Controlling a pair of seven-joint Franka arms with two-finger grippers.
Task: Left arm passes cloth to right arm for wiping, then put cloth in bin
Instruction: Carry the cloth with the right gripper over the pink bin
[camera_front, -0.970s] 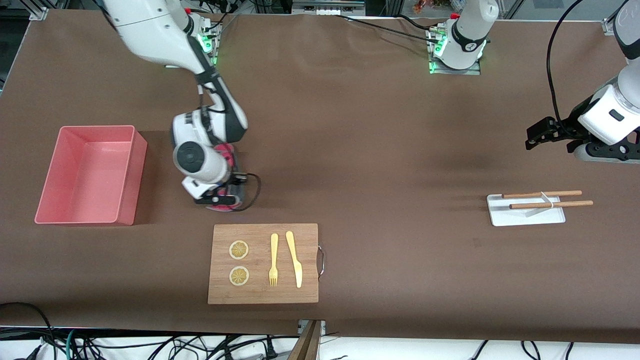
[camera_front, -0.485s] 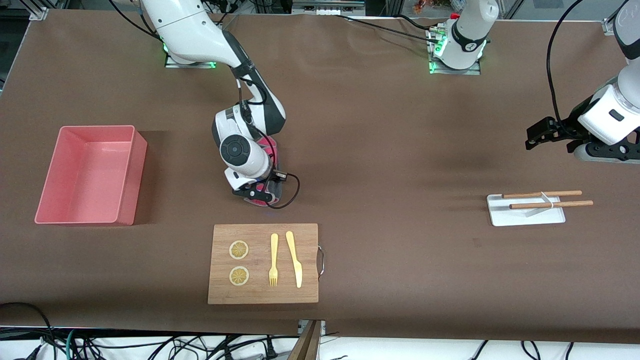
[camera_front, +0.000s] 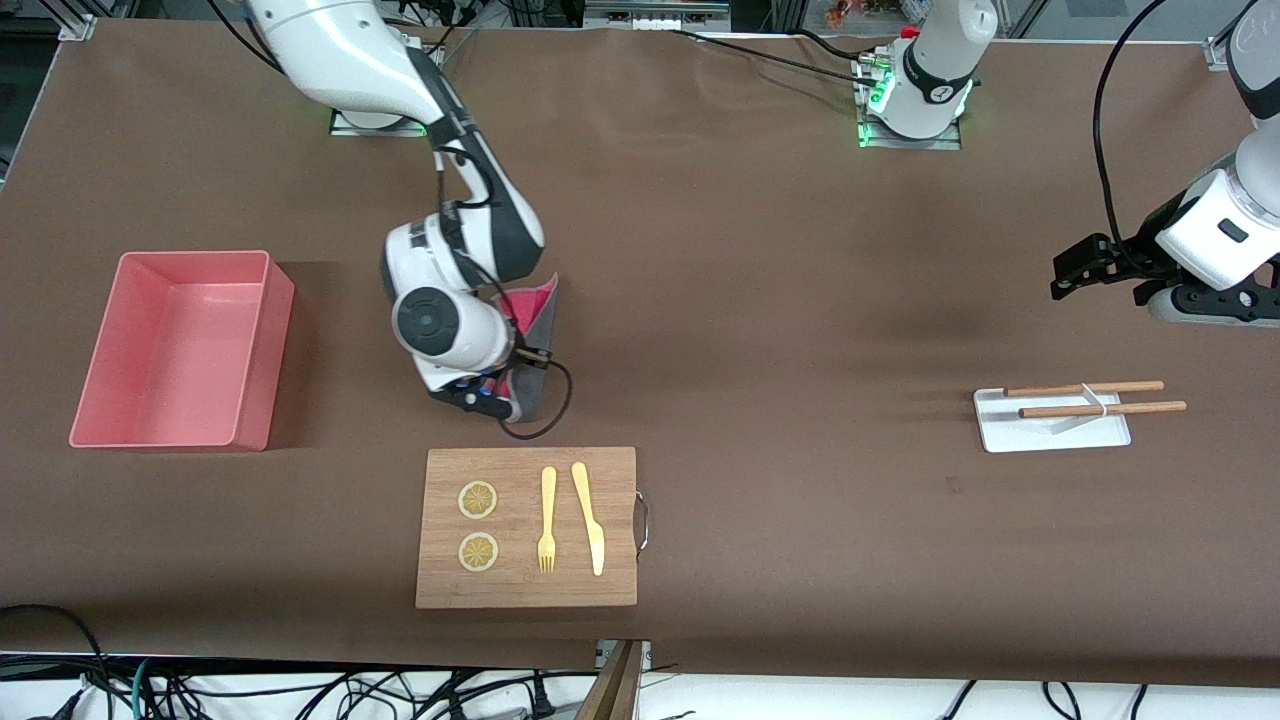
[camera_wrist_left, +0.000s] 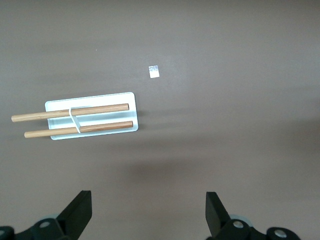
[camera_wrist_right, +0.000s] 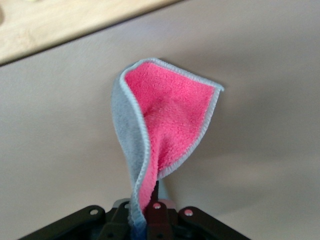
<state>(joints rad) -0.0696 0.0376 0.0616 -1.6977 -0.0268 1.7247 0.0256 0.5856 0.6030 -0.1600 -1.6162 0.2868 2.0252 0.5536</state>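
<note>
My right gripper (camera_front: 487, 396) is shut on the cloth (camera_front: 531, 312), pink on one face and grey on the other. It is low over the brown table, just past the wooden cutting board's edge farthest from the camera. In the right wrist view the cloth (camera_wrist_right: 165, 120) fans out from the shut gripper (camera_wrist_right: 146, 220), pink face up with a grey edge. The pink bin (camera_front: 255, 400) stands empty toward the right arm's end of the table. My left gripper (camera_front: 1075, 270) waits open and empty above the left arm's end; its gripper (camera_wrist_left: 147, 215) is over bare table.
The wooden cutting board (camera_front: 525, 590) holds two lemon slices, a yellow fork and a knife. A white tray (camera_front: 1050, 430) with two wooden sticks lies toward the left arm's end and also shows in the left wrist view (camera_wrist_left: 92, 131).
My right gripper swept with the cloth away from the bin toward the table's middle, then partway back toward the bin. The cloth now trails out more. The left arm has not moved.
</note>
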